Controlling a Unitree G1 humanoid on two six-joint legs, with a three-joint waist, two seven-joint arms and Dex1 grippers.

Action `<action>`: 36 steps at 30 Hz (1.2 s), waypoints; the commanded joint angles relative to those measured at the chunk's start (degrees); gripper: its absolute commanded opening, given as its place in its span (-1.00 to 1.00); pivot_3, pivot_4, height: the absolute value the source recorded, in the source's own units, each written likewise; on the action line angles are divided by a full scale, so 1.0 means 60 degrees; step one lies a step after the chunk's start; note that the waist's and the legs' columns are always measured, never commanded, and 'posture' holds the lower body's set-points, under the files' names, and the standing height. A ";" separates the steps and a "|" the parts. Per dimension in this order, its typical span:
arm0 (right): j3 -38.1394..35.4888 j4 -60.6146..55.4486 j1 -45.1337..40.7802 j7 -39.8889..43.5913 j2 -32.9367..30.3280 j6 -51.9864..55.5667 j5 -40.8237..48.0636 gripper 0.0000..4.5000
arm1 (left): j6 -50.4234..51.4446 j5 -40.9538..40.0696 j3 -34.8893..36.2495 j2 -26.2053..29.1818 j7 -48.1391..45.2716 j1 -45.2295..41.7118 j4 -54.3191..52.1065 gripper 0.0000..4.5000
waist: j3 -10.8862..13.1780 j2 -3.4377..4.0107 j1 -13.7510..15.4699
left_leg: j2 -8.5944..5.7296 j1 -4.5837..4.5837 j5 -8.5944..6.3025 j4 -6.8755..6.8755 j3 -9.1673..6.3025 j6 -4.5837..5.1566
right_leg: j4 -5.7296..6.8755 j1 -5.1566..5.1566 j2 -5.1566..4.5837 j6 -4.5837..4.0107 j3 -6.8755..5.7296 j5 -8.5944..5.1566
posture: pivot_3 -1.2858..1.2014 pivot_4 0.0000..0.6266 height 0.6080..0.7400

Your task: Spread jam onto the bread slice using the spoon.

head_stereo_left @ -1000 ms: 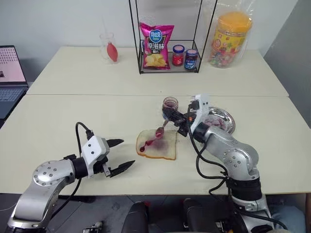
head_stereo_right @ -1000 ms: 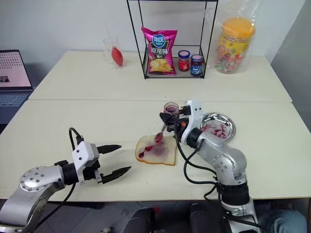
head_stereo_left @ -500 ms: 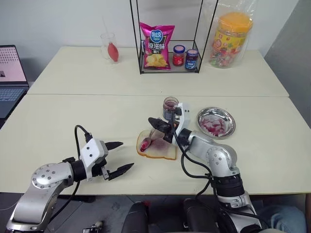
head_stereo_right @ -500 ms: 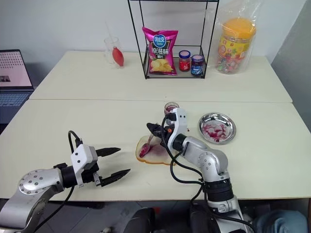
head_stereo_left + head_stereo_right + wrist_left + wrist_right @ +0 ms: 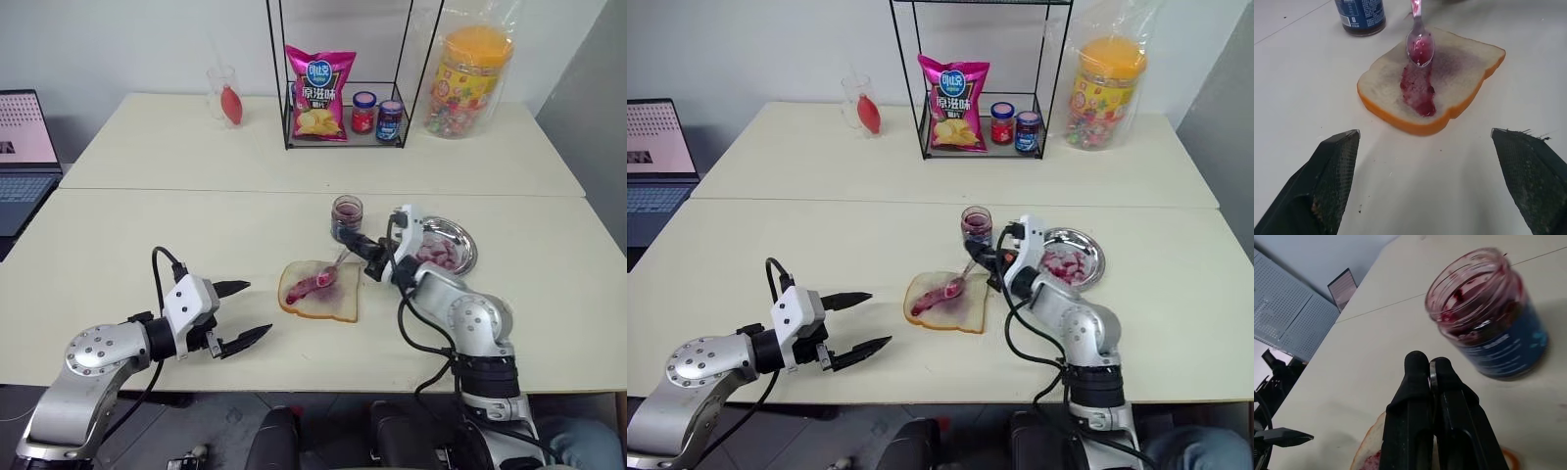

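Note:
The bread slice [image 5: 338,302] lies flat on the table in front of me, with a streak of reddish-purple jam [image 5: 308,287] across its middle. My right gripper [image 5: 356,244] is shut on the handle of the spoon [image 5: 334,271]. The spoon's bowl [image 5: 1420,48], smeared with jam, rests on the far right part of the slice at the end of the streak. In the right wrist view the thin silvery handle shows between the closed fingers [image 5: 1413,396]. My left gripper [image 5: 254,309] hangs open to the left of the bread and holds nothing; its fingers [image 5: 1327,181] frame the slice.
An open jam jar [image 5: 345,213] stands just behind the bread, next to the right gripper. A steel plate [image 5: 468,257] smeared with jam lies to its right. Further back are a wire rack [image 5: 284,98] with a chip bag [image 5: 316,78] and two lidded jars [image 5: 389,118], a candy tub [image 5: 468,67], a glass [image 5: 224,98] and a laptop [image 5: 24,137].
The right gripper swept the spoon to the left side of the bread and back to the right, drawing the jam into a longer streak. The left arm stayed where it was.

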 commanded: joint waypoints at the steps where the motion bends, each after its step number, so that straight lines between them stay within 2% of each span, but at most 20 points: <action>1: -0.0395 -0.1045 0.0004 -0.0310 -0.0011 0.0570 0.0731 -0.99 | -0.0245 -0.0001 -0.0034 -0.0047 -0.0004 -0.0206 -0.0121 1.00 | 0.0000 0.0000 -0.0003 | 0.0000 0.0000 0.0000 0.0000 0.0000 0.0000 | 0.0000 0.0000 0.0000 0.0000 0.0001 0.0000 | 0.03 -0.52 1.00; 7: 0.0185 -0.1431 -0.0146 -0.0716 0.0917 0.0977 0.1260 -0.99 | -0.0253 0.0010 -0.0095 -0.0015 0.0008 -0.0277 -0.0142 1.00 | 0.0001 0.0001 -0.0105 | 0.0011 0.0003 0.0000 -0.0009 0.0000 0.0001 | 0.0003 -0.0005 0.0008 -0.0003 0.0001 -0.0002 | 0.03 -0.52 1.00; 17: 0.1382 -0.0087 -0.0214 -0.0345 0.1571 0.0122 0.0253 -0.99 | -0.0222 0.0005 -0.0154 0.0020 0.0028 -0.0272 -0.0279 1.00 | 0.0000 0.0000 -0.0161 | 0.0007 0.0000 0.0000 -0.0006 0.0000 0.0000 | 0.0003 -0.0005 0.0007 -0.0005 0.0001 -0.0002 | 0.03 -0.52 1.00; 25: 0.1161 0.0219 0.0032 -0.0144 0.1035 -0.0135 -0.0222 -0.99 | -0.0263 0.0076 -0.0237 -0.0034 0.0099 -0.0152 -0.0385 1.00 | 0.0000 0.0000 -0.0160 | 0.0007 0.0002 0.0000 -0.0007 -0.0001 0.0000 | 0.0003 -0.0005 0.0007 -0.0005 0.0001 -0.0002 | 0.03 -0.52 1.00; 36: -0.0132 -0.0186 0.0461 -0.0359 0.0082 0.0200 0.0203 -0.99 | -0.0395 0.0105 -0.0403 -0.0087 0.0104 -0.0286 -0.0278 1.00 | -0.0001 -0.0002 -0.0082 | 0.0002 0.0002 0.0000 -0.0002 0.0000 0.0000 | 0.0003 0.0000 0.0003 -0.0004 0.0002 -0.0002 | 0.03 -0.52 1.00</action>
